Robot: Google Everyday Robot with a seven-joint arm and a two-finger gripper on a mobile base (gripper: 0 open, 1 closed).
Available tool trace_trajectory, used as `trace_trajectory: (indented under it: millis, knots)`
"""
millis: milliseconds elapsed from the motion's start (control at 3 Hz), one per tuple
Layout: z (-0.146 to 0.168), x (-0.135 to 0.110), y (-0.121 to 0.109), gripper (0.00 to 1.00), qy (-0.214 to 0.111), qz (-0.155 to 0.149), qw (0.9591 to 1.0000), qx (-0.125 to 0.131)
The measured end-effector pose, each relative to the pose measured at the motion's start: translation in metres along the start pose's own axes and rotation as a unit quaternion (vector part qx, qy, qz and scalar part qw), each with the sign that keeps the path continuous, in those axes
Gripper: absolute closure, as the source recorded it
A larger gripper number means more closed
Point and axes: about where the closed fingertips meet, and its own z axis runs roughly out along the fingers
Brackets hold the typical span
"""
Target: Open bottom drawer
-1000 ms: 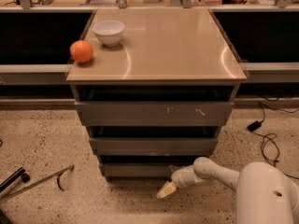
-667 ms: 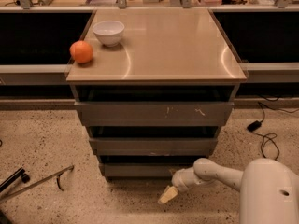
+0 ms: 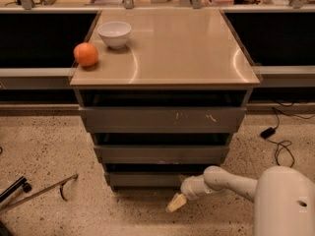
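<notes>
The pale arm (image 3: 231, 181) reaches in low from the right. Its gripper (image 3: 176, 203) angles down at the floor just in front of the bottom drawer (image 3: 145, 179), lowest in the cabinet; it is spread wide open. On the tabletop (image 3: 187, 48), an orange (image 3: 86, 54) sits by the left edge and a white bowl (image 3: 114, 34) near the back-left corner. The floor (image 3: 44, 146) is speckled.

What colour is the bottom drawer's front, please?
Plain dark grey, camera view; the hand hangs low before the bottom drawer.

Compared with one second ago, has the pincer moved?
No, hardly: the pincer stays low over the floor, just before the front of the bottom drawer, slightly right of its middle.
</notes>
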Motion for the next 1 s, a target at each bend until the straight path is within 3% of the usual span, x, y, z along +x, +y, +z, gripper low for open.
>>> trace_trajectory:
  millis: [333,1000]
  knots:
    - [-0.004,-0.012,-0.027,0.0,-0.004,-0.01,0.9994,0.034]
    - [0.015,-0.002,-0.068,0.0,0.0,0.0,0.9987,0.051]
